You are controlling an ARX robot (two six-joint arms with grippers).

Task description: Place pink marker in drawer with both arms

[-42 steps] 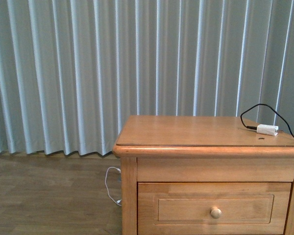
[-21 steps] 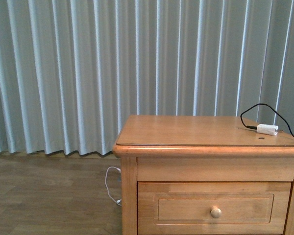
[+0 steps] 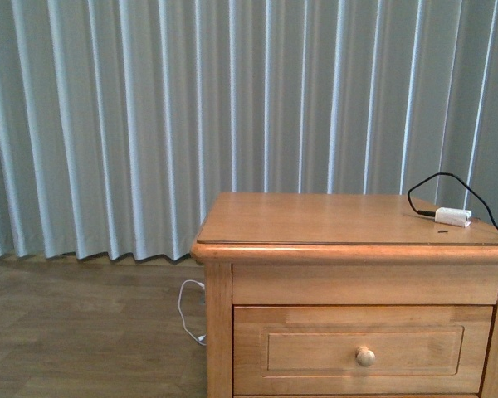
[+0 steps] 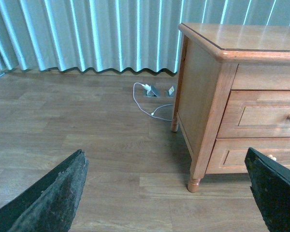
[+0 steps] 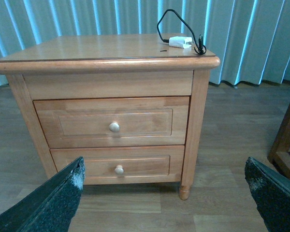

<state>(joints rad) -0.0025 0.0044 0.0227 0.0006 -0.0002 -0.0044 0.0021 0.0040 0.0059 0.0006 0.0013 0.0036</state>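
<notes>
The pink marker shows in no view. The drawer [image 5: 111,123] is the upper one of the wooden nightstand; it is shut, with a pale round knob [image 5: 114,127]. It also shows in the front view [image 3: 365,348] and at the edge of the left wrist view [image 4: 266,116]. My left gripper [image 4: 164,154] is open and empty over the floor, to the left of the nightstand. My right gripper [image 5: 164,162] is open and empty, facing the nightstand's front from some distance. Neither arm shows in the front view.
A white plug [image 3: 452,217] with a black cable lies on the nightstand top [image 3: 315,217] at its right rear. A similar lower drawer [image 5: 117,166] is shut. A white cable [image 4: 147,104] lies on the wood floor by the curtain [image 3: 149,124]. Dark furniture [image 5: 285,135] stands right of the nightstand.
The nightstand sits a few pixels higher in the front view. Nothing else has visibly changed.
</notes>
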